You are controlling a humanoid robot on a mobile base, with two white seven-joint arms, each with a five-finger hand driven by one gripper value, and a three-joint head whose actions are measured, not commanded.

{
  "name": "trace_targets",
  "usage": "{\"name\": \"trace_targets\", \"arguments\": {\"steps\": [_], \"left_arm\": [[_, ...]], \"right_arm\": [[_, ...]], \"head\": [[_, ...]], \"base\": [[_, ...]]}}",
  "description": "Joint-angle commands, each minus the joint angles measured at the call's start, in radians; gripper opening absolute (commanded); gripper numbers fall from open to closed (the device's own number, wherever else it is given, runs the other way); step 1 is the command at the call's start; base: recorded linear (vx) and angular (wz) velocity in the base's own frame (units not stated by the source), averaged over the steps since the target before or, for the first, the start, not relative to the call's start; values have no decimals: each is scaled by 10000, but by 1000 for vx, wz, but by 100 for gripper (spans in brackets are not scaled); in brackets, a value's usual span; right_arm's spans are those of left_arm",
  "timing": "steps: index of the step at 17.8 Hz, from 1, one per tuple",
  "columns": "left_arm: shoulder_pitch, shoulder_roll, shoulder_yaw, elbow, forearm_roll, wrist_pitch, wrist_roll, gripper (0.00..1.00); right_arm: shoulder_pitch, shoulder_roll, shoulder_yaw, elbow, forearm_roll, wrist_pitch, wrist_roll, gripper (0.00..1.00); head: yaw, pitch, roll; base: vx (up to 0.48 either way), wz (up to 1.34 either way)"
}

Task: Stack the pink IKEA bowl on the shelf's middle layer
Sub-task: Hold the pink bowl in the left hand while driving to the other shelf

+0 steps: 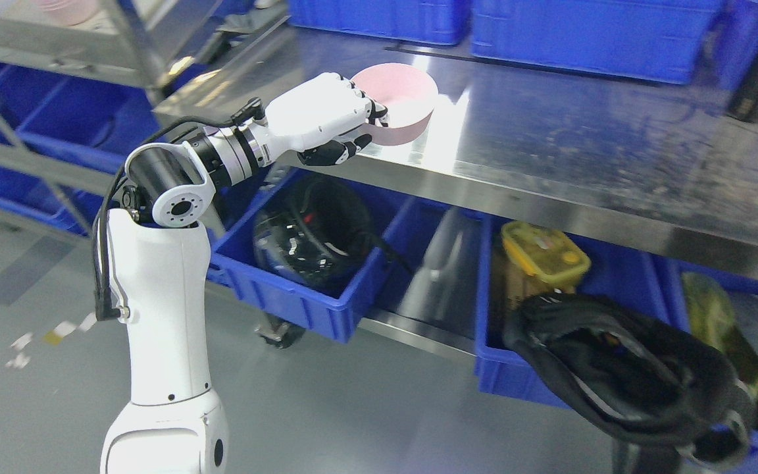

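Left hand (326,115) reaching in from seven o'clock, fingers (359,99) curled over the near rim of pink bowl (400,99), thumb below it. Bowl upright above steel shelf (550,145), near its front edge. Blue bins (537,26) at twelve o'clock. Blue crate (287,296) with black helmet (313,227) underneath, yellow box (545,253) at four o'clock.

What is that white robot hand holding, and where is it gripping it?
The left robot hand holds a pink bowl by its near rim, fingers curled over the edge, above the steel shelf.
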Motion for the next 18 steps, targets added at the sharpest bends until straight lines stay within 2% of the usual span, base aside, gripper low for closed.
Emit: {"name": "trace_targets", "arguments": {"steps": [1, 11, 18], "left_arm": [[72, 97, -76, -299, 42, -2, 28, 2], [333, 97, -76, -299, 42, -2, 121, 3], [333, 97, -61, -284, 180, -2, 121, 3]], "right_arm": [[230, -175, 2, -175, 1, -2, 56, 100], [230, -175, 2, -175, 1, -2, 56, 100], [230, -175, 2, -175, 1, -2, 56, 100]], "head": [[0, 0, 0], [0, 5, 0], [0, 8, 0]], "base": [[76, 1283], [109, 1464], [202, 593]]}}
